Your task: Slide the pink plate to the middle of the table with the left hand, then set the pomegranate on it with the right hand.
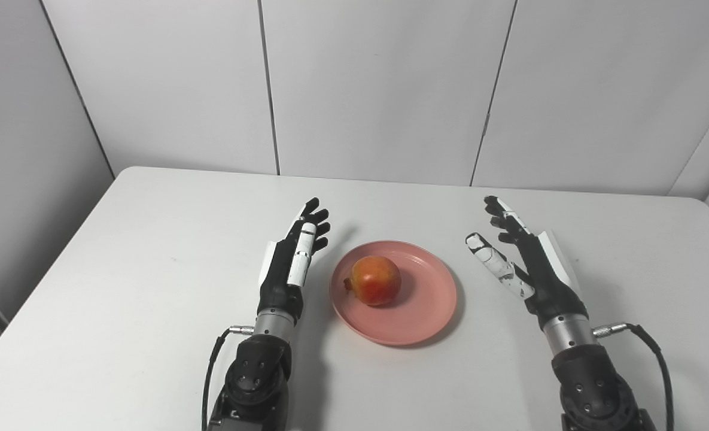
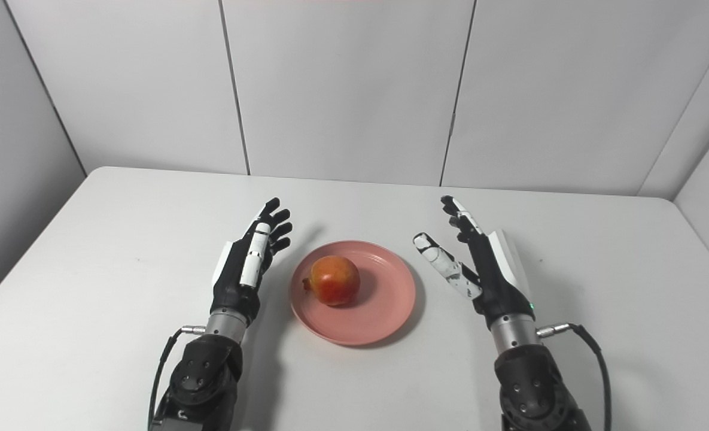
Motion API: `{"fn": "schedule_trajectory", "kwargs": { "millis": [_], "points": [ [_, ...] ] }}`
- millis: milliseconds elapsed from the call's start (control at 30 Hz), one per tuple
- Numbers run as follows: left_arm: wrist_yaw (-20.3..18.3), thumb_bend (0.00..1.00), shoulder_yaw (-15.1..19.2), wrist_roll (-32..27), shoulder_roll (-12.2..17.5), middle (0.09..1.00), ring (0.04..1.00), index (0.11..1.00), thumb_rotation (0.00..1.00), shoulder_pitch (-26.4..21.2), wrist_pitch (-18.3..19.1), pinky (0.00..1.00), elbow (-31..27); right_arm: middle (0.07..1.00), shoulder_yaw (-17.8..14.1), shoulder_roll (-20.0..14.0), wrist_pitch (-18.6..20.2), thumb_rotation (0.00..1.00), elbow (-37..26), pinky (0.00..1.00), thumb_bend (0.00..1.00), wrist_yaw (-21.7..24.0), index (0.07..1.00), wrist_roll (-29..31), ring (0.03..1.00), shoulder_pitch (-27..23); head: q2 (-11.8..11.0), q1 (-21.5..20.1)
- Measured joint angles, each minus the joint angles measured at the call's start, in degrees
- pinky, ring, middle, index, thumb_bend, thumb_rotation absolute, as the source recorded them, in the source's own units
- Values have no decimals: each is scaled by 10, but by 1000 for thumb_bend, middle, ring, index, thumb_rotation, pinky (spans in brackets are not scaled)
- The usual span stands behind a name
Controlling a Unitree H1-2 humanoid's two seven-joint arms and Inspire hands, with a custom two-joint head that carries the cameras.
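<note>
- Both jobs look done to me: the round pink plastic plate (image 1: 417,311) sits about mid-bench, a bit nearer the near edge than the far one, and the red-orange pomegranate (image 1: 375,280) rests on it, slightly toward the plate's left side.
- Left hand (image 1: 288,263) stands edge-on just beside the plate's left rim, fingers (image 1: 316,218) straight and spread a little, holding nothing. Can't tell for sure if it touches the rim, looks like a thin gap.
- Right hand (image 2: 486,269) is off to the plate's right, clearly apart from it, palm turned inward, fingers apart and empty.
- So the step in hand is really just backing off cleanly. My take:
  - pull the left hand away toward the left edge of the white bench (image 1: 151,239), not forward, so it doesn't nudge the rim and shift the plate off centre;
  - keep the right hand's fingers apart and draw it toward the right edge, no sweeping over the fruit.
- Pomegranates are round and roll easily, and the plate is shallow, so any bump could send it off. Slow and wide is the way.
</note>
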Motion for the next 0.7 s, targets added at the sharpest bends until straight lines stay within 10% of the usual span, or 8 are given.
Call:
{"fn": "schedule_trajectory", "kwargs": {
  "millis": [300,700],
  "points": [
    [-6,383,-3,-8,0,946,928,942,1000,26,0,917,-21,1000,-42,38,2,1000,3,986,362,5,998,175,996,7,-2,8],
    [-12,370,-2,-10,2,962,945,965,1000,62,-2,948,-34,991,-39,39,2,1000,13,981,234,1,983,217,981,17,-4,10]
  ]
}}
